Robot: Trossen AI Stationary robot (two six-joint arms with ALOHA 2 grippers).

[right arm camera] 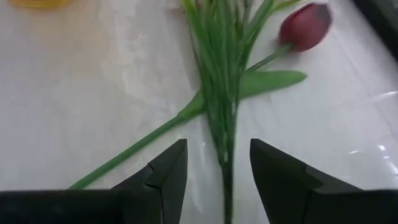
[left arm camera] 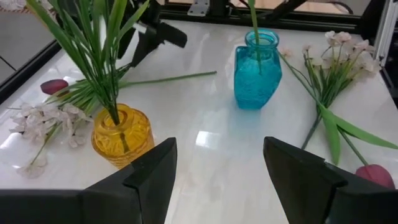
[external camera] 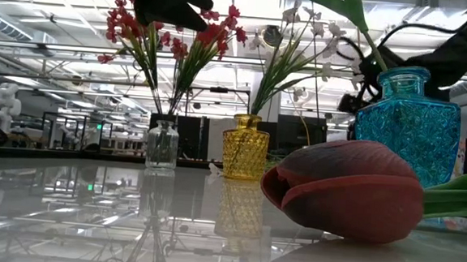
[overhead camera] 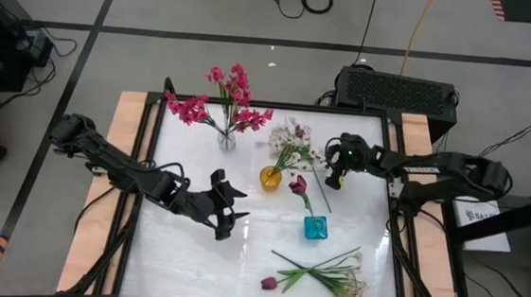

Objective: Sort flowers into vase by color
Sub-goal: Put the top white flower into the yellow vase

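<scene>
Sorting's partway done from my seat: magenta-pink blossoms (overhead camera: pixel 224 98) sit in the clear glass vase (overhead camera: pixel 226 141) upper centre, white sprigs (overhead camera: pixel 290 139) in the amber vase (overhead camera: pixel 271 177). My right claw (overhead camera: pixel 334 178) hangs open beside them, holding nothing. The left claw (overhead camera: pixel 225 212) waits open mid-table (empty too). A maroon tulip (overhead camera: pixel 270 283) and leftover white blossoms (overhead camera: pixel 350 286) lie lower right, unsorted.

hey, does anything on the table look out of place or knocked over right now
Nothing is knocked over: the clear vase, yellow vase and blue vase all stand upright. What stands out is the loose pile at the table's near edge: a maroon tulip and white sprigs lying flat, not in any vase.
</scene>
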